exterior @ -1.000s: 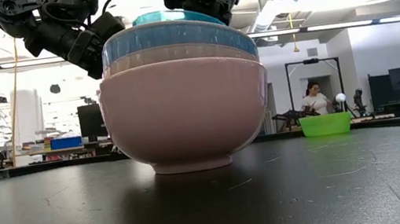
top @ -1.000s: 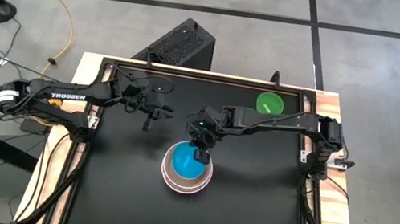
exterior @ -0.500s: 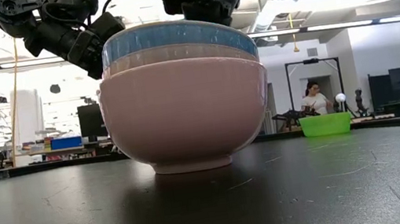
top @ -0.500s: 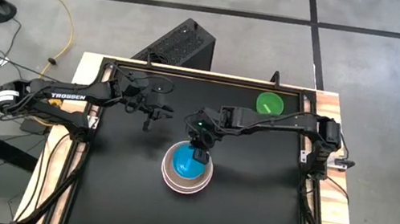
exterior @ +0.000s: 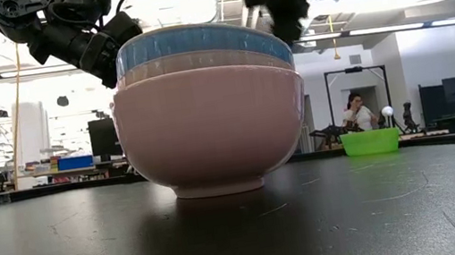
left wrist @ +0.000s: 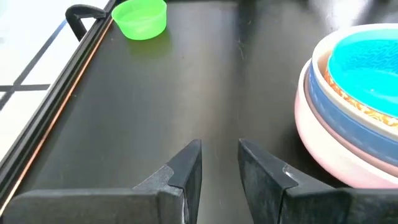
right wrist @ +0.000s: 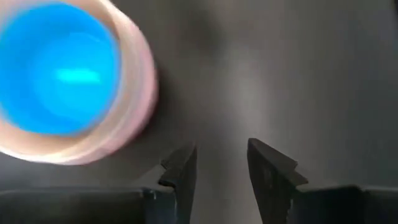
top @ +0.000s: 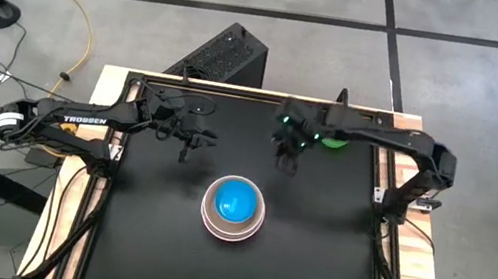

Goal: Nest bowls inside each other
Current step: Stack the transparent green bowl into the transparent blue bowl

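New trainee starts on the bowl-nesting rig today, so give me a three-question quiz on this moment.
1. True or false: the green bowl already sits in the nested stack.
2. Which colour is the stack's outermost bowl: A pink, B green, C black?
3. Fill in: the right tool holds ____.

Key:
1. False; it stands alone near the table's far right corner.
2. A.
3. Nothing; it is open above bare table, between stack and green bowl.

Glossy plastic bowls [exterior: 210,112]; matt table [exterior: 385,212]
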Robot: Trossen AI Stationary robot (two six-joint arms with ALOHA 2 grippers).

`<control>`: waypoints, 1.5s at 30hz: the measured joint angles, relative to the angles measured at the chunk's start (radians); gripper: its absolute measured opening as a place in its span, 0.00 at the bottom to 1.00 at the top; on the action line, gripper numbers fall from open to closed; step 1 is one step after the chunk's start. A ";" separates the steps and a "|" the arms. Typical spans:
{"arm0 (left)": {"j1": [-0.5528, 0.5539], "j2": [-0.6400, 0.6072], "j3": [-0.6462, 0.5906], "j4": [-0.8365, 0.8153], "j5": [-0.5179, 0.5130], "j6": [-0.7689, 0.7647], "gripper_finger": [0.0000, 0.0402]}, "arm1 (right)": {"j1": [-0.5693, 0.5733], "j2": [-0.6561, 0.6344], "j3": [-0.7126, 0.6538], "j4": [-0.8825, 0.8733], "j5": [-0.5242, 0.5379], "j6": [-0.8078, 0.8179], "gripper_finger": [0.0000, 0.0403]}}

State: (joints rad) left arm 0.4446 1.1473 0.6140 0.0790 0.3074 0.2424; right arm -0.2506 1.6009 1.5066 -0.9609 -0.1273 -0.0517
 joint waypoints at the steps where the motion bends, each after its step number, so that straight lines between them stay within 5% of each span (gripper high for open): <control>1: 0.000 0.000 0.000 0.001 0.000 -0.004 0.23 | -0.041 -0.012 -0.029 -0.008 -0.001 -0.005 0.38; 9: 0.000 0.000 0.000 0.002 0.000 -0.039 0.23 | -0.478 -0.102 -0.336 0.145 0.012 0.079 0.37; 14: 0.000 0.000 0.000 0.011 -0.004 -0.047 0.23 | -0.694 -0.086 -0.391 0.174 0.158 0.163 0.37; 18: 0.000 0.000 0.000 0.028 -0.005 -0.056 0.23 | -0.788 -0.035 -0.396 0.190 0.155 0.140 0.37; 29: 0.000 0.000 0.000 0.014 -0.004 -0.059 0.23 | -0.823 0.135 -0.397 0.191 0.155 0.044 0.36; 34: 0.000 0.000 0.000 0.014 -0.004 -0.052 0.23 | -0.817 0.152 -0.397 0.182 0.155 0.026 0.21; 37: 0.000 0.000 0.000 0.014 -0.004 -0.045 0.23 | -0.817 0.117 -0.397 0.164 0.144 0.022 0.05; 45: 0.000 0.000 0.000 0.017 -0.005 -0.020 0.23 | -0.687 -0.115 -0.396 0.135 -0.002 0.078 0.01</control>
State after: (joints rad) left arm 0.4446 1.1473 0.6140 0.0956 0.3027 0.2228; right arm -0.9377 1.4856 1.1103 -0.8261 -0.1296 0.0264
